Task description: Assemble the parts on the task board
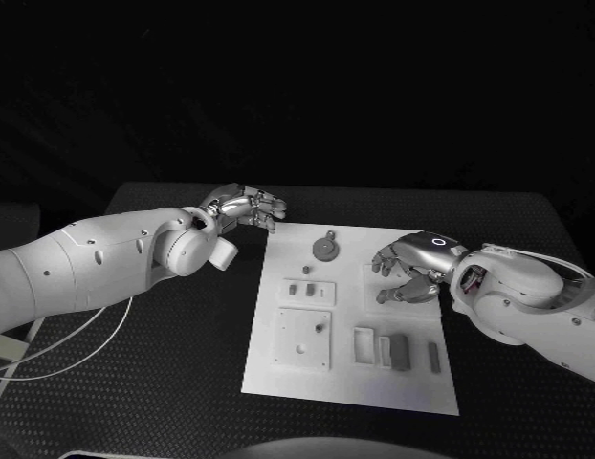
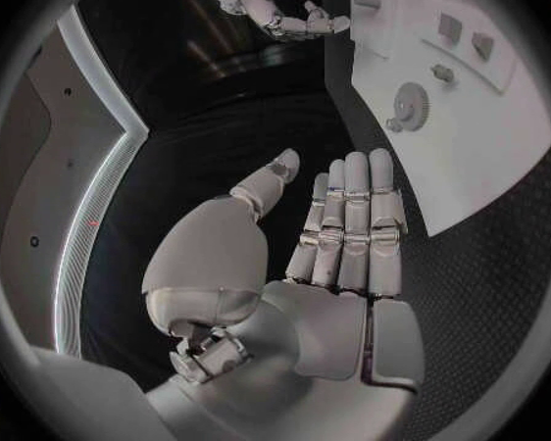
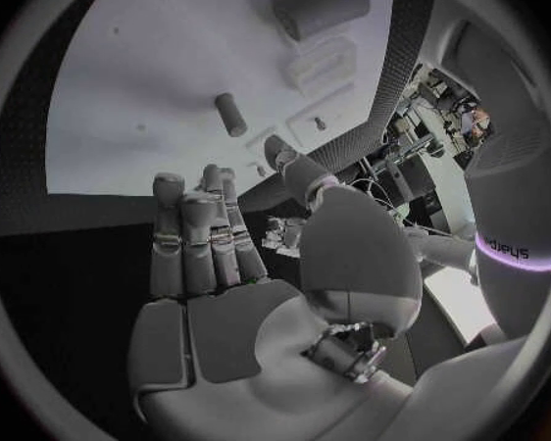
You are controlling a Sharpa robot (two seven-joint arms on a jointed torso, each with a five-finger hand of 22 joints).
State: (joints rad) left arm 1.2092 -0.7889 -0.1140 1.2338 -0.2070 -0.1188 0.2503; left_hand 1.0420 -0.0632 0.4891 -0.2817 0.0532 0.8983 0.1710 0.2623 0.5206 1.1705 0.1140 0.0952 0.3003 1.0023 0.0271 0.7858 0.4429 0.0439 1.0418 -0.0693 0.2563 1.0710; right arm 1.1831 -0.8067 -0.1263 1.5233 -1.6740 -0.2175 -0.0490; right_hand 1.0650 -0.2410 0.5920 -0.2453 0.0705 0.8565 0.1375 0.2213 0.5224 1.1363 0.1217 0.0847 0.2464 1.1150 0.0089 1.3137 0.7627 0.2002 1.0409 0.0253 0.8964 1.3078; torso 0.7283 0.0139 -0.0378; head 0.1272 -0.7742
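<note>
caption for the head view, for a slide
Both hands, left and right, hover empty, the right over the task board, the left off its far left corner.

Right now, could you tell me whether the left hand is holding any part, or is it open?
Open: the left hand shows a flat bare palm with straight fingers, hovering beside the task board, touching no part.

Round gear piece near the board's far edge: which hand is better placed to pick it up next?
Probably the right hand: it hovers open over the task board, close beside the gear piece. The left hand, also open, sits off the board's far left corner.
</note>
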